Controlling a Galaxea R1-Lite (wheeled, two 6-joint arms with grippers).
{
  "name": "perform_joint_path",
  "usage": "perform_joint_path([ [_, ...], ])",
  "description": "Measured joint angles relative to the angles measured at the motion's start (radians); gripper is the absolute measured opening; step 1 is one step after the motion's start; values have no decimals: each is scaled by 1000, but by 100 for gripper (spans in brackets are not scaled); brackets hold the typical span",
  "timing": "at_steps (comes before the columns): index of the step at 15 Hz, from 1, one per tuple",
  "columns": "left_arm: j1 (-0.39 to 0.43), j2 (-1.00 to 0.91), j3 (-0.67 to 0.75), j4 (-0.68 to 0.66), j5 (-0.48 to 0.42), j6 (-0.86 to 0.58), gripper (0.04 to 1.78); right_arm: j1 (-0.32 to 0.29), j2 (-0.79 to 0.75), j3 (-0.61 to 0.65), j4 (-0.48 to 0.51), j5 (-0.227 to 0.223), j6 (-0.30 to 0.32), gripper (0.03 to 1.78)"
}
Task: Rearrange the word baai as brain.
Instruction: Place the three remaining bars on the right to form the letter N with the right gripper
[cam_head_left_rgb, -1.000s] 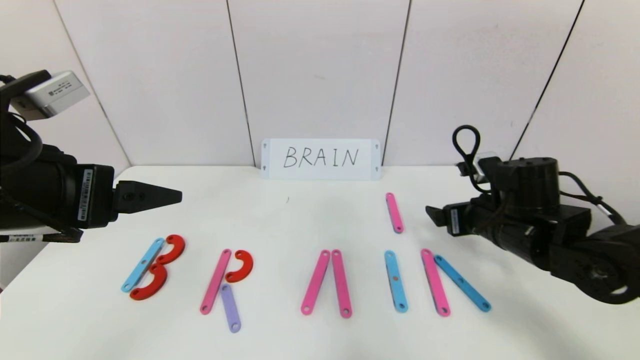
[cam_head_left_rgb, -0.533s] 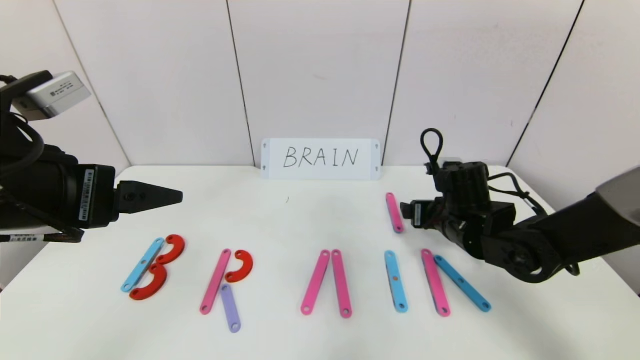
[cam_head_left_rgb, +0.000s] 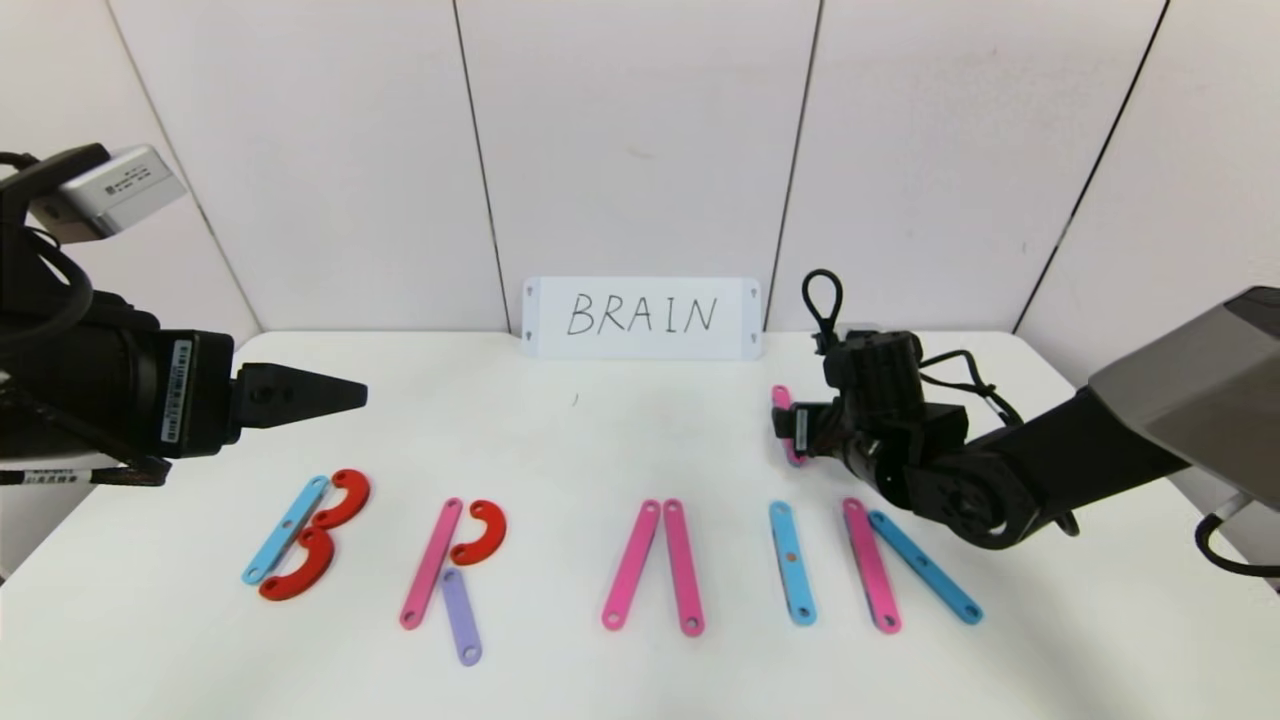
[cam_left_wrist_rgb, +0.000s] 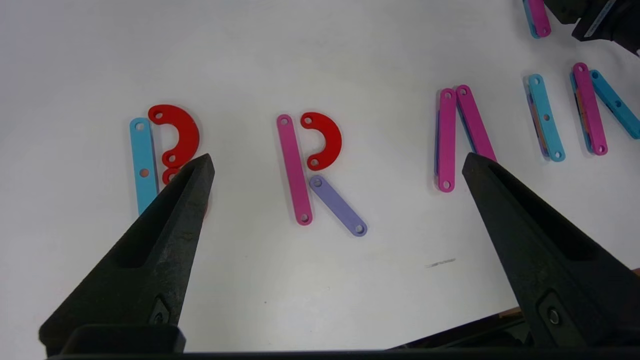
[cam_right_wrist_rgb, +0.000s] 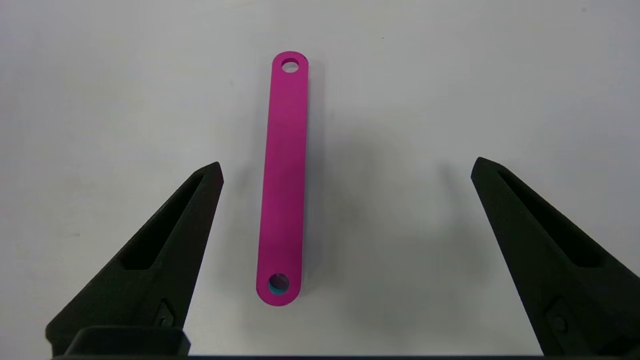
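Observation:
Strip letters lie in a row on the white table: a blue-and-red B, a pink-red-purple R, a pink A, a blue I, and a pink strip beside a slanted blue strip. A loose pink strip lies behind them; in the head view my arm covers most of it. My right gripper hovers over it, open, the strip nearer one finger. My left gripper hangs open above the table's left side, over the B and R.
A white card with handwritten BRAIN leans against the back wall. The right arm reaches across the table's right side above the last letter's strips. Bare table lies between the card and the letters.
My right arm has swung left and forward, bringing its gripper from the table's right side over the loose pink strip. The left arm and all letters have stayed put.

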Motion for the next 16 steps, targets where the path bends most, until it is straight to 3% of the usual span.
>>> perform_joint_path([
  [12, 0, 7, -1, 0, 1, 0, 174, 30, 90, -64, 0, 0, 0, 173],
  [14, 0, 7, -1, 0, 1, 0, 174, 30, 99, -71, -1, 0, 0, 165],
  [16, 0, 8, -1, -1, 1, 0, 174, 29, 109, -76, -1, 0, 0, 146],
])
